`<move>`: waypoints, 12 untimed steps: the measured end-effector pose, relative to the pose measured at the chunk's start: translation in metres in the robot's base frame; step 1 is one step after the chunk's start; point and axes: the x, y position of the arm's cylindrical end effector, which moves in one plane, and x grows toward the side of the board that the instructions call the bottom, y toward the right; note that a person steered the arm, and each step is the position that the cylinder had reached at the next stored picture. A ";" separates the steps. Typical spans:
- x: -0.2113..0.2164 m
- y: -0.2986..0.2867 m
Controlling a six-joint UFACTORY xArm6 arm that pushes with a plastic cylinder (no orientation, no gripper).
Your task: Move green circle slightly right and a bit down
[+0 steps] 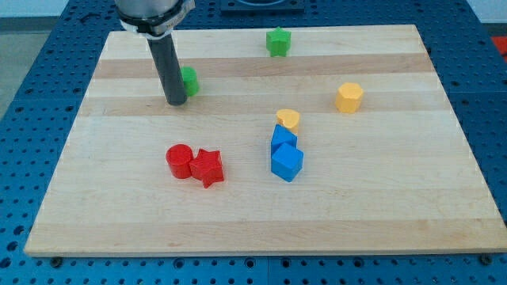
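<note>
The green circle (190, 80) sits on the wooden board (380, 198) at the upper left, partly hidden behind my rod. My tip (176, 102) rests on the board just left of and slightly below the green circle, touching or almost touching it.
A green star (278, 42) lies near the top edge. A yellow hexagon (348, 97) is at the right. A yellow heart (288, 119) sits above two blue blocks (283, 141) (287, 163) in the middle. A red cylinder (180, 161) and a red star (207, 167) lie lower left.
</note>
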 end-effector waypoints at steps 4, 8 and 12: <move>-0.086 -0.040; -0.069 0.021; -0.069 0.106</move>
